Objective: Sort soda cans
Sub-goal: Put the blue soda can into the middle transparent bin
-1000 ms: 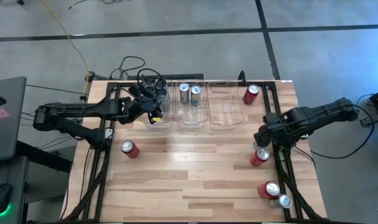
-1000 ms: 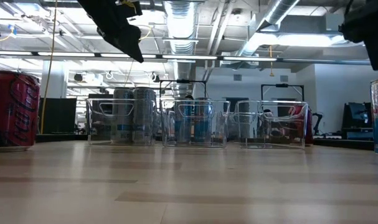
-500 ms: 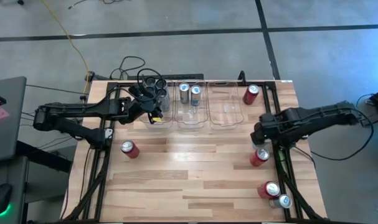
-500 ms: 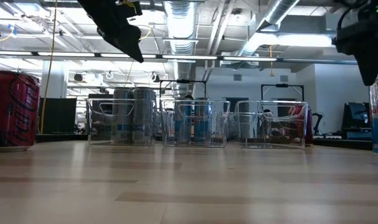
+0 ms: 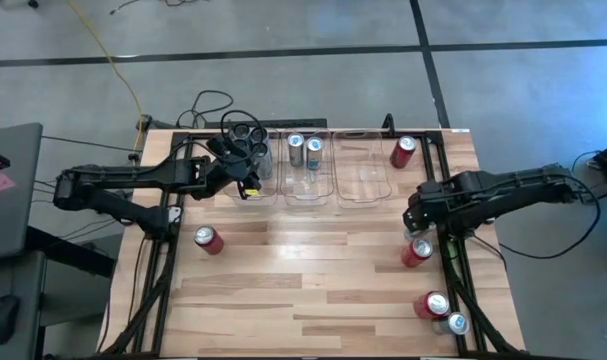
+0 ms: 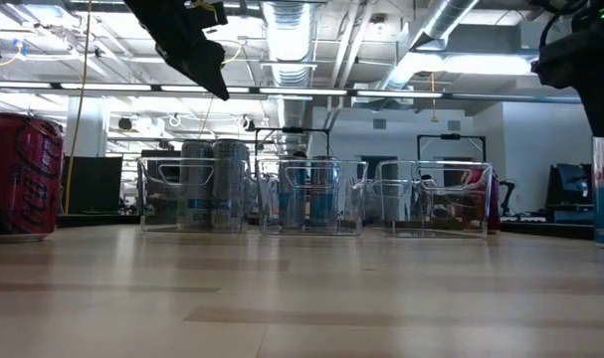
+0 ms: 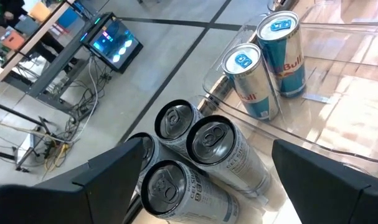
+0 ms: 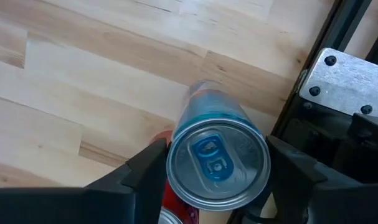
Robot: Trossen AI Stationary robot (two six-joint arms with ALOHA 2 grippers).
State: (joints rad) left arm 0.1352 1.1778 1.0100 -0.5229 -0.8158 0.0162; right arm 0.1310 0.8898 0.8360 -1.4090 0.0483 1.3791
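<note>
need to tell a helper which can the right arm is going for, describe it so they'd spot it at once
Go to the table's right edge, beside the black rail, under the right tool. Between its fingers stands a silver-blue can with a blue tab. Its nearest neighbour is red.

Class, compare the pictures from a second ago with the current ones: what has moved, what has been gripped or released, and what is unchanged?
The right end effector has come down and shifted slightly inward, and its fingers have closed in around the silver-blue can at the table's right edge; a firm grip is not yet certain. The left end effector stays open above the dark grey cans in the left bin. All other cans are unmoved.
</note>
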